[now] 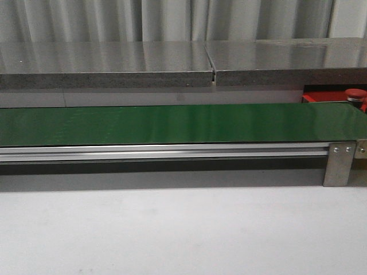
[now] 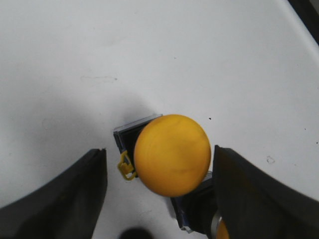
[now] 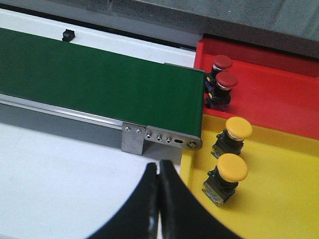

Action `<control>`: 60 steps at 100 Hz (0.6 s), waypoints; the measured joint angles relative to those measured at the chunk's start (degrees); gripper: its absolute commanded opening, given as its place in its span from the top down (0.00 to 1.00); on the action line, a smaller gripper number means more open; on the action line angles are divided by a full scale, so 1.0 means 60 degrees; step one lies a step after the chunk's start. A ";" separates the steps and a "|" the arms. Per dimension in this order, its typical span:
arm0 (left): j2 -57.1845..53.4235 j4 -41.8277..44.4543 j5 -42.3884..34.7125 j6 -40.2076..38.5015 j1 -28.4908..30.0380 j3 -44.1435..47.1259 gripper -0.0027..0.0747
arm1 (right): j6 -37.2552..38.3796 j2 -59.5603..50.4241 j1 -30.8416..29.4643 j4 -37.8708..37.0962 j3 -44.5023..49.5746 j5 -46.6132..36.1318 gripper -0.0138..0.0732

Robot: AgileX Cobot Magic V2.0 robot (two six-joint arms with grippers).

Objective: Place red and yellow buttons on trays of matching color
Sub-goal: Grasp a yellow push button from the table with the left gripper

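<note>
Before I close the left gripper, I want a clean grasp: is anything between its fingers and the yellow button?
Yes, a second button's dark base. The yellow button sits on the white table between the open left gripper's fingers, with the second button's base in the gap on the right-hand finger's side.

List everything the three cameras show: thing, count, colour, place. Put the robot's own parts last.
Yellow buttons by the left arm: 2, yellow caps on dark bases, on the white table, one between the left tool's fingers, the other partly hidden by the right-hand finger.
Yellow buttons in tray: 2, yellow, upright in the yellow tray.
Red buttons: 2, red, in the red tray close to the belt's end.
Yellow tray: 1, yellow, beside the belt's end.
Red tray: 1, red, beyond the yellow tray.
Conveyor belt: 1, green, across the table.
Table: 1, white.
Left tool: 1, black, open around one yellow button.
Right tool: 1, black, shut, empty.
</note>
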 measured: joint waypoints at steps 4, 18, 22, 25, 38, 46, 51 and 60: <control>0.0015 -0.0015 -0.0022 -0.0004 0.0000 0.0000 0.37 | 0.0000 0.0000 0.0000 0.0000 0.0000 0.0000 0.92; 0.0015 -0.0037 -0.0126 -0.0020 0.0000 -0.0019 0.44 | 0.0000 0.0000 0.0000 0.0000 0.0000 0.0000 0.92; 0.0015 -0.0042 -0.0146 -0.0020 0.0000 -0.0019 0.47 | 0.0000 0.0000 0.0000 0.0000 0.0000 0.0000 0.92; 0.0015 -0.0042 -0.0166 -0.0024 0.0000 -0.0019 0.51 | 0.0000 0.0000 0.0000 0.0000 0.0000 0.0000 0.92; 0.0015 -0.0097 -0.0213 -0.0024 0.0000 -0.0019 0.62 | 0.0000 0.0000 0.0000 0.0000 0.0000 0.0000 0.92; 0.0015 -0.0117 -0.0272 -0.0024 0.0000 -0.0019 0.66 | 0.0000 0.0000 0.0000 0.0000 0.0000 0.0000 0.92; 0.0015 -0.0130 -0.0272 -0.0024 0.0000 -0.0019 0.66 | 0.0000 0.0000 0.0000 0.0000 0.0000 0.0000 0.92; 0.0015 -0.0155 -0.0272 -0.0024 0.0000 -0.0019 0.66 | 0.0000 0.0000 0.0000 0.0000 0.0000 0.0000 0.92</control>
